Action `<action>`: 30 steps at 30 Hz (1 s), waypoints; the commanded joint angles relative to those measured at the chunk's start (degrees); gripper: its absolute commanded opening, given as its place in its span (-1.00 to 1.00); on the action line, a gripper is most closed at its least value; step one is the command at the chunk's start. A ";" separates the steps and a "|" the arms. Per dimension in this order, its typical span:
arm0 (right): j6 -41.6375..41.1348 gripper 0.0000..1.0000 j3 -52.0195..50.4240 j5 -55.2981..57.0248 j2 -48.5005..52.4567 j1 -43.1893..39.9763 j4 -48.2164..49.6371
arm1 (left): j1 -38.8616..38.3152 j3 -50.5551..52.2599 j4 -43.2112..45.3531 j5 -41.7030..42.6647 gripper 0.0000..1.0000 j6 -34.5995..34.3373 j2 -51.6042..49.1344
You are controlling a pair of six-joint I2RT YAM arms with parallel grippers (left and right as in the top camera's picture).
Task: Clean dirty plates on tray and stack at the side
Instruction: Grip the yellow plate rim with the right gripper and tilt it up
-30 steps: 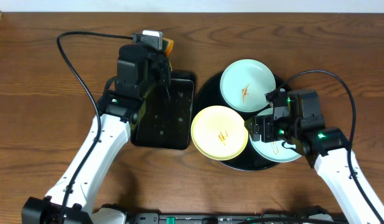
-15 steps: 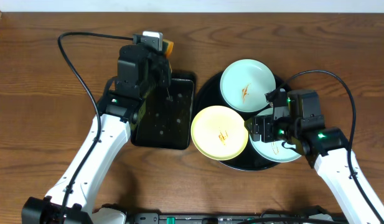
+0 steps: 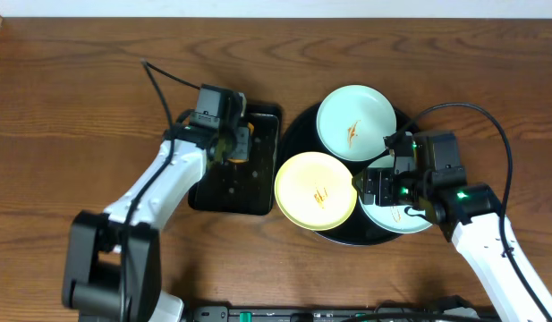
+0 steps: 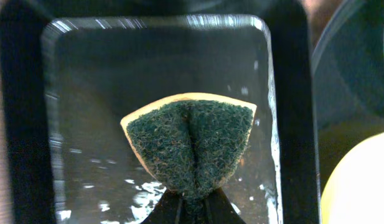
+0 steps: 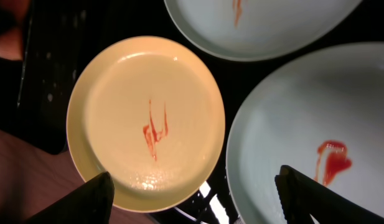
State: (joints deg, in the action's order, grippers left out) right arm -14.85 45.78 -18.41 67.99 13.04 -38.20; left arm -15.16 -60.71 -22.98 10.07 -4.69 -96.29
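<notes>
Three dirty plates lie on the round black tray (image 3: 298,127): a mint plate (image 3: 354,110) at the back, a yellow plate (image 3: 315,189) at the front left, and a mint plate (image 3: 403,217) at the front right, each with an orange-red smear. My left gripper (image 3: 235,143) is shut on a green and yellow sponge (image 4: 190,142) and holds it over the rectangular tray (image 4: 30,124). My right gripper (image 3: 376,188) is open above the gap between the yellow plate (image 5: 146,118) and the front mint plate (image 5: 316,130).
The rectangular black tray (image 3: 258,192) is wet and stands left of the round tray, touching it. Bare wood tabletop (image 3: 61,134) lies to the left, and more of it lies to the right (image 3: 517,107). Cables arc over both arms.
My left arm has swung down and turned, bringing the sponge from the back edge of the rectangular tray to over its middle. The right arm and the plates have not moved.
</notes>
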 commanded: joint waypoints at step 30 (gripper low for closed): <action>-19.96 -0.16 -5.03 -7.10 17.84 9.11 5.03 | -14.75 -0.74 0.72 14.67 -0.85 -5.97 5.16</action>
State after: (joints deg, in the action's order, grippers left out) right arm -28.73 41.12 -25.12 84.09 20.60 -33.30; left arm -25.65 -60.71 -24.08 23.92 -8.29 -91.00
